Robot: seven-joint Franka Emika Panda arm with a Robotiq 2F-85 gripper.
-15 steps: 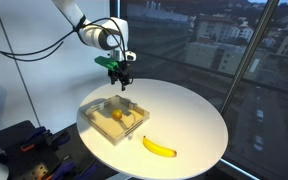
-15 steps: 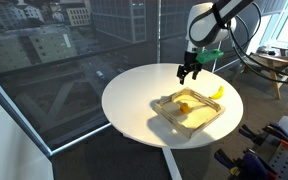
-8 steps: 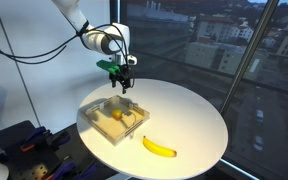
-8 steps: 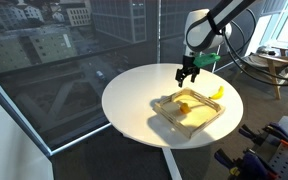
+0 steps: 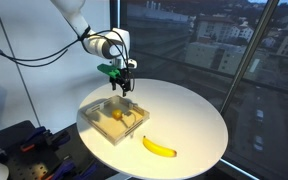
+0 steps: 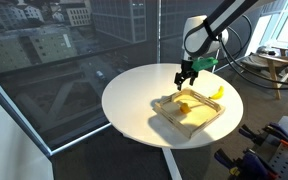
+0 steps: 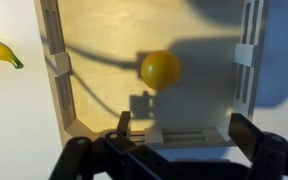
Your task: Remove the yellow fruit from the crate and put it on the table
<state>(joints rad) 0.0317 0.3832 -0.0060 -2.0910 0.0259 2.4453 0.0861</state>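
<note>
The yellow fruit [image 7: 161, 70] is small and round and lies on the pale tan base of the slotted crate [image 7: 59, 70]. It also shows in both exterior views [image 5: 117, 114] [image 6: 183, 106]. The crate [image 5: 102, 108] [image 6: 212, 120] sits on the round white table [image 5: 184, 120] [image 6: 134, 100]. My gripper [image 5: 123, 87] [image 6: 185, 79] hovers above the crate's far side, open and empty. In the wrist view its fingers [image 7: 184, 135] frame the crate's near edge, with the fruit ahead of them.
A long yellow banana lies on the table outside the crate [image 5: 159, 147] [image 6: 217, 92] [image 7: 1, 52]. Large windows surround the table. Equipment stands near the table's edge [image 5: 24, 150] [image 6: 264, 150].
My gripper has moved slightly lower and closer toward the crate. The fruit, crate and banana have not moved.
</note>
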